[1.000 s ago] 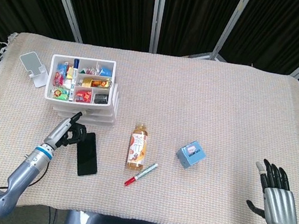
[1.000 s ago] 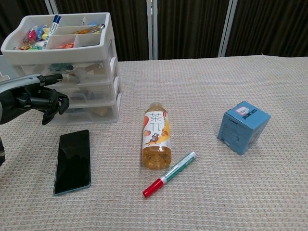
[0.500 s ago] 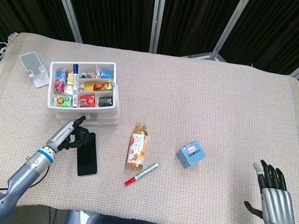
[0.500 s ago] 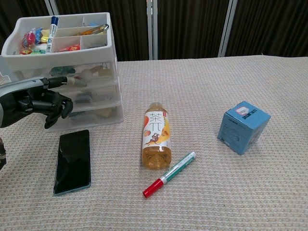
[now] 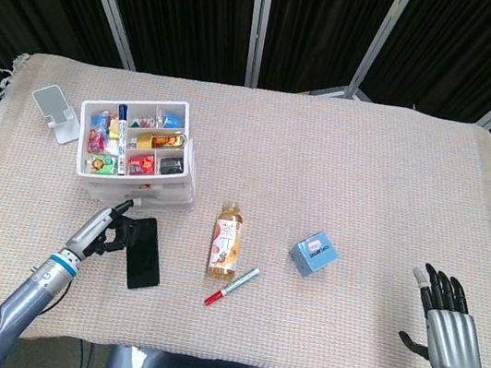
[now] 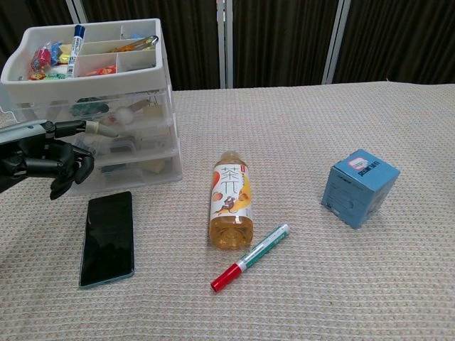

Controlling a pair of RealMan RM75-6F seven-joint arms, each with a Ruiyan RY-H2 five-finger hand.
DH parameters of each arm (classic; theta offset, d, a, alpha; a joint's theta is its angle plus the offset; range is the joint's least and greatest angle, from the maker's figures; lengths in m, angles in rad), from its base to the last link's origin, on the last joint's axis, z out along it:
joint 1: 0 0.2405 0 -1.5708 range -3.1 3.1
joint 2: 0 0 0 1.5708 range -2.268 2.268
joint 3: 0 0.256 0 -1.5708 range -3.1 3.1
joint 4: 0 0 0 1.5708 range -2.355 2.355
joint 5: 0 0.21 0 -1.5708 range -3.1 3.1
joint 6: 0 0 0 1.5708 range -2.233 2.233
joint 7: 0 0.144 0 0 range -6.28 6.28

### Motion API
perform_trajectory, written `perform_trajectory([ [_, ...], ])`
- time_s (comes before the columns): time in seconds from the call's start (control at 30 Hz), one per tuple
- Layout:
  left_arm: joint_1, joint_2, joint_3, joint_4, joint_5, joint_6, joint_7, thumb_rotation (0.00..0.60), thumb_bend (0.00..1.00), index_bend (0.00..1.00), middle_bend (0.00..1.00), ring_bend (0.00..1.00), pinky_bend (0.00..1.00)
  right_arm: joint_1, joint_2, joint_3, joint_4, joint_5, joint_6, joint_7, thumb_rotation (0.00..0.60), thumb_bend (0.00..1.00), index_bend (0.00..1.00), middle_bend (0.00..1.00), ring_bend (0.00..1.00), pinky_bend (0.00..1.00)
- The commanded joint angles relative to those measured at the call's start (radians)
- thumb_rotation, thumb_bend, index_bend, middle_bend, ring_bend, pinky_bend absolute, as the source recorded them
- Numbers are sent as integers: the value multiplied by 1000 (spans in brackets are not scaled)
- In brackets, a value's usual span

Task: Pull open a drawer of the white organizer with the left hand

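The white organizer (image 5: pixel 139 150) (image 6: pixel 106 121) stands at the left of the table, with a top tray of small items over three clear drawers. My left hand (image 5: pixel 112 226) (image 6: pixel 41 158) is just in front of it. Most of its fingers are curled in with nothing in them, and one straight finger reaches to the front of the upper drawers (image 6: pixel 135 117). I cannot tell whether that fingertip hooks a drawer. The drawer fronts look nearly flush. My right hand (image 5: pixel 448 321) hovers at the table's near right corner with its fingers spread, holding nothing.
A black phone (image 5: pixel 145 252) (image 6: pixel 108 236) lies right beside my left hand. A tea bottle (image 5: pixel 228 241) (image 6: pixel 230 199) and a red-capped marker (image 5: pixel 231 285) (image 6: pixel 249 257) lie at the centre. A blue box (image 5: pixel 314 254) (image 6: pixel 359 186) sits to the right, and a white phone stand (image 5: pixel 56 113) to the left of the organizer.
My left hand has drawn back toward me and lower. The organizer has shifted slightly toward the front, and its drawers, stepped outward before, now look flush. The right hand barely moved.
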Motion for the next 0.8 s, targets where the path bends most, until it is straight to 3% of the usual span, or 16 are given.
perform_trajectory([
  [0.03,11,10,9,-14,22,23,-15,600,912,194,680,762,718,-1,0,-1,-2,-1,1,-2,600,3,93,0,0,0],
  [0.1,20,18,21,-22,49,47,-9,600,921,195,680,762,718,0,0,0,-1,-1,2,-1,600,3,93,0,0,0],
  [0.2,47,32,39,-26,94,130,140,600,931,194,687,762,718,-1,2,2,-4,1,3,4,600,3,93,0,0,0],
  [0.53,68,95,21,-181,40,231,606,600,931,188,698,762,721,0,-2,-4,-5,-4,-2,-7,600,3,94,0,0,0],
  [0.8,61,127,-17,-289,-32,276,828,600,932,205,712,769,737,1,-6,-7,-2,-4,-7,-12,600,3,93,0,0,0],
])
